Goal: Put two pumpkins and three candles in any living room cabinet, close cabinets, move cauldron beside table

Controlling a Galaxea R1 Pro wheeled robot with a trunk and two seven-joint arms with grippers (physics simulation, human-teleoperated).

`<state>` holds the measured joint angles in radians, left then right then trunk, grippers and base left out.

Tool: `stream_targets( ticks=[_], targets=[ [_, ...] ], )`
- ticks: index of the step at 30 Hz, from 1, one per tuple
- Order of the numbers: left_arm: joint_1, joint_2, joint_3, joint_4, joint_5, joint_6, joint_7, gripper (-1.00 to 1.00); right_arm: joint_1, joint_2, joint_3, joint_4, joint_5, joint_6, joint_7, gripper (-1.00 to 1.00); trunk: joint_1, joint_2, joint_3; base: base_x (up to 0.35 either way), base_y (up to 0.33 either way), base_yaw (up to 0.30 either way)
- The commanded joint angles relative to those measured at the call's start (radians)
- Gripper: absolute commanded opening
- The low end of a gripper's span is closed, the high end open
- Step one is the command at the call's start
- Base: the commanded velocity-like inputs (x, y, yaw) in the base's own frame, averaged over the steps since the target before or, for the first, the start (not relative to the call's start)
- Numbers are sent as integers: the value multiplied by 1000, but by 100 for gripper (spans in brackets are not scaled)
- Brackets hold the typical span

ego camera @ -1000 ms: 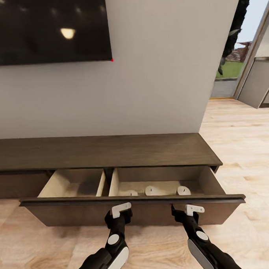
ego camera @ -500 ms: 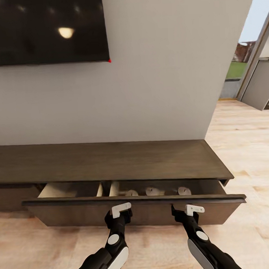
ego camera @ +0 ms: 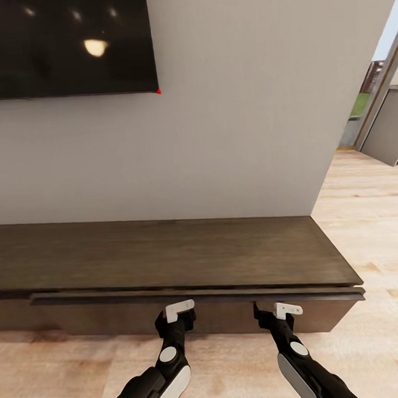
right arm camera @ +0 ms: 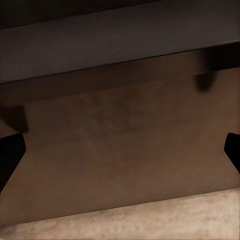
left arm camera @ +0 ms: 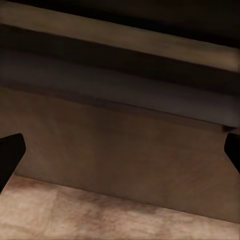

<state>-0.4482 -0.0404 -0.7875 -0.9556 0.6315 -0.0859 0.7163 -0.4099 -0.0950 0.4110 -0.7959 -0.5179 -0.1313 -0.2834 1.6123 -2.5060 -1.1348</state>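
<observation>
Head view, described from left to right: a dark television (ego camera: 65,45) hangs on a pale grey wall (ego camera: 240,103) at the upper left. Below it, a long, low, dark-brown wooden cabinet (ego camera: 167,253) spans nearly the whole width, its flat top bare. Its wide drawer front (ego camera: 112,320) sits almost flush with the body, a thin dark gap under the top edge suggesting it is nearly but perhaps not fully shut. Pressed up to that front are two claws, the left gripper (ego camera: 180,310) and then the right gripper (ego camera: 286,309), each showing a white fingertip at or just beside the wood. Both look spread apart and hold nothing; in each wrist view the dark finger ends (left arm camera: 10,157) (right arm camera: 11,155) sit at opposite edges with only the brown panel (right arm camera: 115,160) and a strip of floor between them. Pale wood flooring (ego camera: 363,214) continues to the right, toward a doorway (ego camera: 387,113) with daylight beyond. As a judgement, the drawer is stiff, fairly heavy and slides on runners, so a flat, even push with both claws low on the front, well apart, should seat it without twisting.
</observation>
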Motion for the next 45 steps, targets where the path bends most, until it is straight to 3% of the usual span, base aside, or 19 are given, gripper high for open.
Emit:
stream_targets(
  ticks=[1,21,40,43,45],
  targets=[
    [-1,0,-4,0,10,-9,5,100,-1,-2,7,0,-10,-7,-7,100,0,0,-1,18,0,0],
    [-1,0,-4,0,10,-9,6,100,-1,-2,7,0,-11,-7,-7,100,0,0,-1,40,9,0],
    [-2,0,-3,-23,11,-2,1,100,-1,-2,8,-14,-3,3,-8,100,0,0,-1,-308,0,0],
    [-1,2,3,-80,11,57,5,100,-1,-3,8,-41,0,35,-9,100,0,0,-1,-331,0,0],
    [-1,5,10,-168,18,174,33,100,-1,-4,7,-91,0,122,-11,100,0,0,-1,-333,0,0]
  ],
)
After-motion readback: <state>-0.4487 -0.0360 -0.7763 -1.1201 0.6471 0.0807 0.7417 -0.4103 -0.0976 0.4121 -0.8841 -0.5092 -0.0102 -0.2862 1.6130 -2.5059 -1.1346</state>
